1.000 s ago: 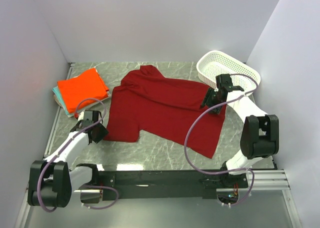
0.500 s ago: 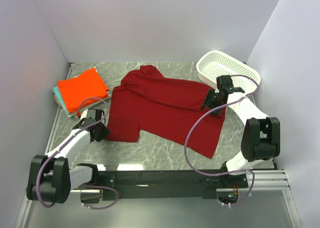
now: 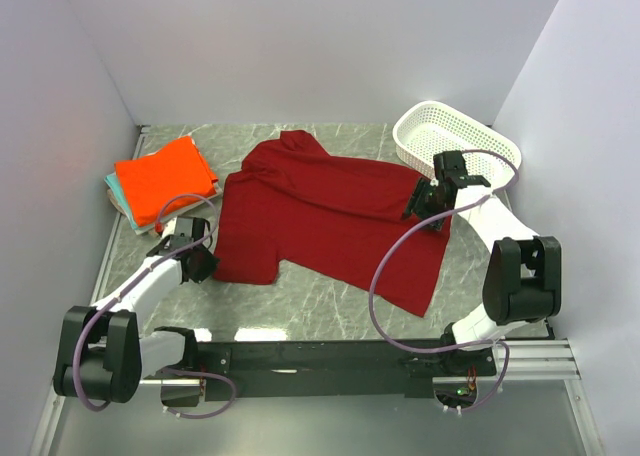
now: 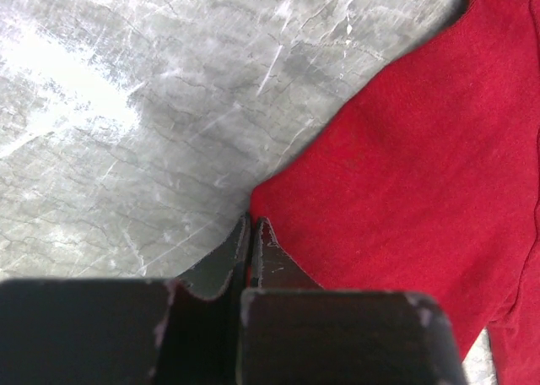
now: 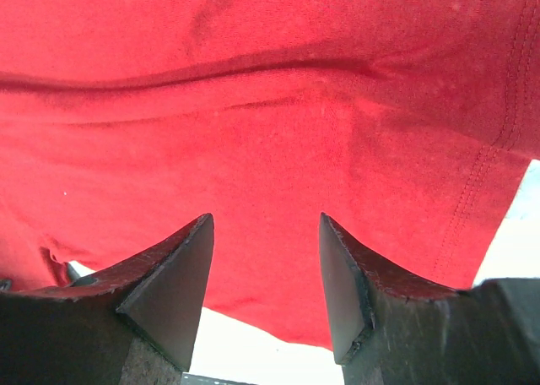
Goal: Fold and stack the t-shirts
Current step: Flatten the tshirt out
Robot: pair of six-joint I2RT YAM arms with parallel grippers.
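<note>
Top view: you will find the crimson t-shirt (image 3: 330,216) spread flat across the middle of the worktop (image 3: 320,306). The orange t-shirt (image 3: 163,176) lies folded at the far left on a teal t-shirt (image 3: 109,184). The white basket (image 3: 455,136) stands at the far right. The left gripper (image 3: 205,266) sits at the shirt's near-left corner. The right gripper (image 3: 418,204) is over its right edge, near the basket.

Left wrist view: the left gripper (image 4: 253,229) has its fingers pressed together, tips at the corner of the crimson t-shirt (image 4: 405,174). Whether cloth is caught between them cannot be told.

Right wrist view: the right gripper (image 5: 265,219) is spread, with the crimson t-shirt (image 5: 253,89) beneath it and nothing in its grasp.
</note>
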